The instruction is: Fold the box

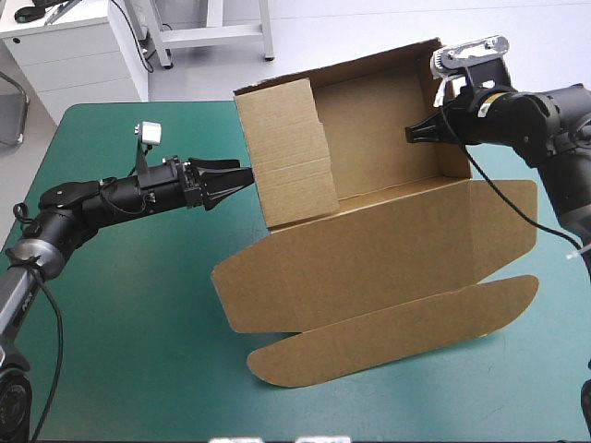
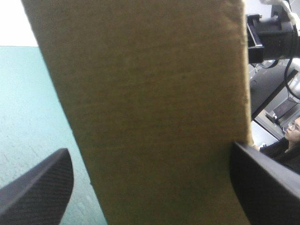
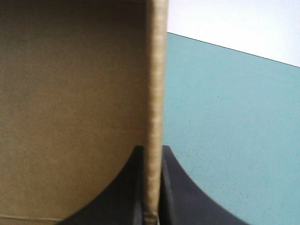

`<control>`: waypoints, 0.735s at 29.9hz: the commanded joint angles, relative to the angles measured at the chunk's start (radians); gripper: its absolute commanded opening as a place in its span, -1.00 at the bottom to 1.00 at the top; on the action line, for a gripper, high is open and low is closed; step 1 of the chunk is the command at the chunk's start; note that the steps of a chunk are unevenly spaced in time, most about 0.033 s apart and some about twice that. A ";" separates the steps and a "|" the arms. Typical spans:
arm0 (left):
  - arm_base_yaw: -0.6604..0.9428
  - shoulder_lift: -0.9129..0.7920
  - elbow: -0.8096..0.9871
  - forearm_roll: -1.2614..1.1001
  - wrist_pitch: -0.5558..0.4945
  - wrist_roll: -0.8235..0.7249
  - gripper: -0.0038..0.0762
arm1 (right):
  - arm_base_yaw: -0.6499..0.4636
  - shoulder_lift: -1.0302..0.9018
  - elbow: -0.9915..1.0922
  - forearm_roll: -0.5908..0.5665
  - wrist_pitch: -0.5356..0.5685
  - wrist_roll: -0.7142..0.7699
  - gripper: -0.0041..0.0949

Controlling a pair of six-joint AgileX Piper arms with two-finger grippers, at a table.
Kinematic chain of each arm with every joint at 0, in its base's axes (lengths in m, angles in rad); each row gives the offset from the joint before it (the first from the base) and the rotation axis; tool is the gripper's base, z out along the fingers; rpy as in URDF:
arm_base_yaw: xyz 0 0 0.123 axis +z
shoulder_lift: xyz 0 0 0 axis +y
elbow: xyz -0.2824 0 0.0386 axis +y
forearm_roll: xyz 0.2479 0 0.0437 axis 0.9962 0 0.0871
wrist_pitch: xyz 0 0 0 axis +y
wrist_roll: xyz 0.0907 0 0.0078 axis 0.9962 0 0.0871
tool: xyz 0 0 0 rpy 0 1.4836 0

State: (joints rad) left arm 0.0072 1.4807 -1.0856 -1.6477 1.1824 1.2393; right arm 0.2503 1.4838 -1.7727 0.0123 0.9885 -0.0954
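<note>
Right jaws pinch box (image 1: 369, 249) wall; left jaws spread | corrugated brown board

You see the box (image 1: 369, 268), a cut sheet of brown board, half raised on the far right part of the table (image 1: 138, 351): its back wall and both end walls stand upright round an open floor, while the broad lid panel and its long rounded flap lie flat, spread toward the near edge.
</note>
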 commanded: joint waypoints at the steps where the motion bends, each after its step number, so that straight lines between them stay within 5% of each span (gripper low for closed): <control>1: -0.004 -0.033 -0.045 -0.094 0.116 -0.009 0.70 | 0.015 -0.019 -0.025 0.004 -0.095 0.024 -0.95; 8: -0.045 -0.033 -0.097 -0.092 0.109 -0.009 0.70 | 0.015 -0.005 -0.025 0.016 -0.102 0.029 -0.95; 14: -0.089 -0.033 -0.148 -0.008 -0.001 -0.050 0.70 | 0.015 -0.004 -0.025 0.016 -0.115 0.029 -0.95; 22: -0.245 -0.033 -0.298 0.321 -0.388 -0.321 0.70 | 0.015 0.004 -0.025 0.016 -0.128 0.055 -0.95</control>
State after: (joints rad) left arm -0.1764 1.4807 -1.2938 -1.3984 0.9035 1.0463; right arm 0.2584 1.5191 -1.7723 -0.0267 0.9447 -0.0552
